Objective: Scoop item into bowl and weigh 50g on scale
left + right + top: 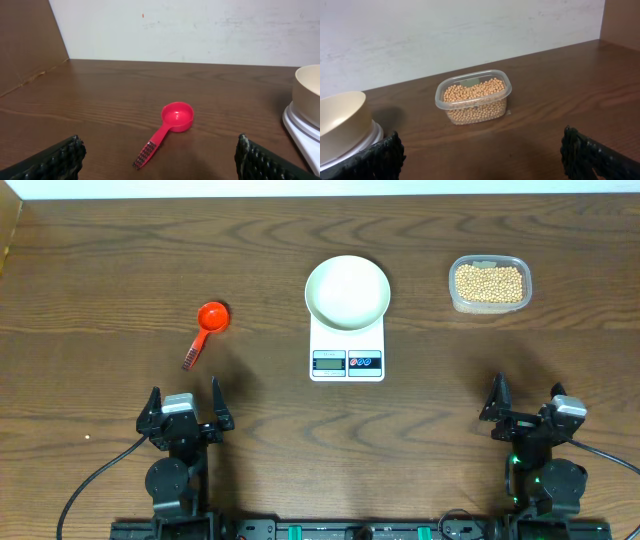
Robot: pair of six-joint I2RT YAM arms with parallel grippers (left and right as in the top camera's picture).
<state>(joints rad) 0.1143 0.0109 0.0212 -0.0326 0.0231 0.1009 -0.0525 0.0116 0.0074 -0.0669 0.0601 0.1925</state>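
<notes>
We can read no writing on the scale (347, 350): its grey display is too small to make out, and beside it sit a red and a blue button. In the right wrist view a greenish patch shows through the far wall of the clear tub (526, 290), but we cannot read it.

The scale lies mid-bench, its long axis running from the far side toward the arms, with the display end nearest them. The white bowl (347, 291) sits on the far part of the scale and overhangs its edges. We cannot make out anything inside it.

The beans (489, 282) fill the tub, which stands to the right of the scale and well apart from it, its long axis across the bench (100, 260).

A red scoop (207, 325) lies to the left of the scale. Its cup points far-right and its dark-tipped handle near-left, so its long axis is diagonal.

The left claw (185, 388) stands wide open near the scoop's handle, not touching it and holding nothing. The right claw (526, 388) is also spread wide and empty, on the near side of the tub and well apart from it.
</notes>
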